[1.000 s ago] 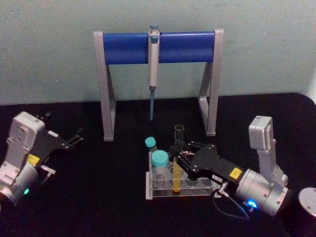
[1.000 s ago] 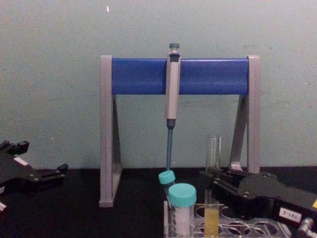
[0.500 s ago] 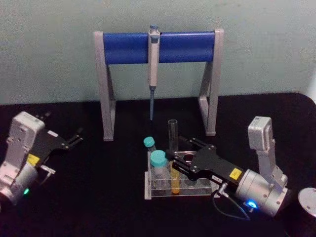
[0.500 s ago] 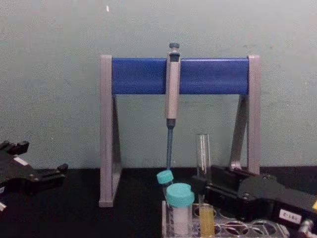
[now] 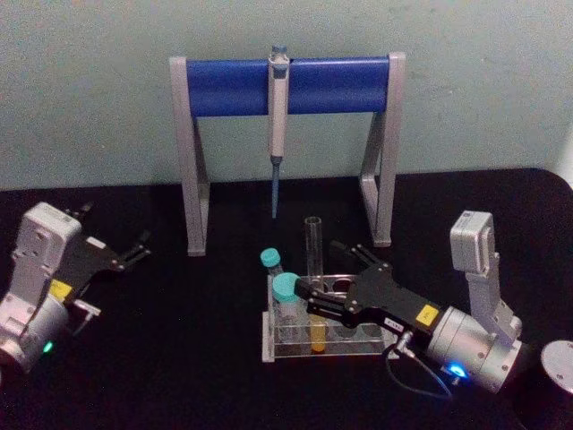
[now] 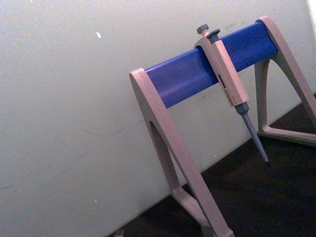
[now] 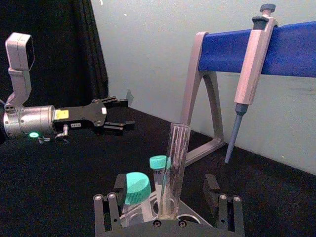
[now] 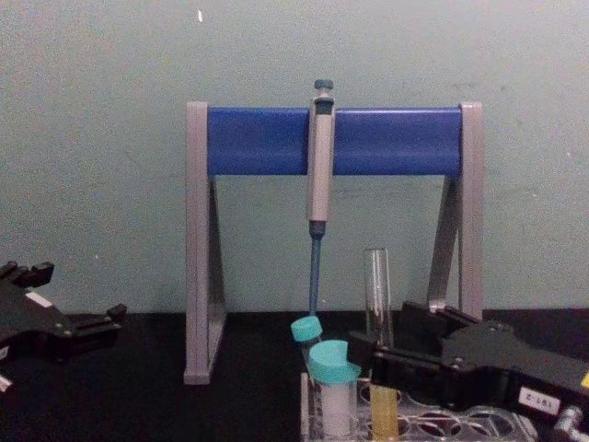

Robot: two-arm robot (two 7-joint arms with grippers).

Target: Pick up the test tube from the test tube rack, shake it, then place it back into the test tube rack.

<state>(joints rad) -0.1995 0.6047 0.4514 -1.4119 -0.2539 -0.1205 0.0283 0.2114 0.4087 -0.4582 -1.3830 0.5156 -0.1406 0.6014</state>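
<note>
Black worktop (image 5: 215, 358), pale wall behind. Biggest item: grey-and-blue pipette stand (image 5: 286, 85) at the back centre, with a pipette (image 5: 277, 116) hanging from its bar, tip down.

Left arm parked at the left edge of the worktop, well apart from the rack; left claw (image 5: 139, 248) has its fingers wide apart, holding nothing.

Right arm reaches in from the right, over the test tube rack (image 5: 291, 345). Right claw (image 5: 315, 300) sits at the test tube (image 5: 312, 260), one finger on each side of it, jaws spread; the right wrist view shows clear gaps between the glass and both fingers (image 7: 114, 210), so not clamped.

Rack is clear plastic, front centre of the worktop, just ahead of the stand's right leg.

Test tube stands upright in the rack, open top well above the claw, yellow liquid in its lower part below the finger line. Just to its left in the rack: wide teal-capped tube (image 5: 286, 305), and behind that a thin teal-capped tube (image 5: 272, 266), tilted.
</note>
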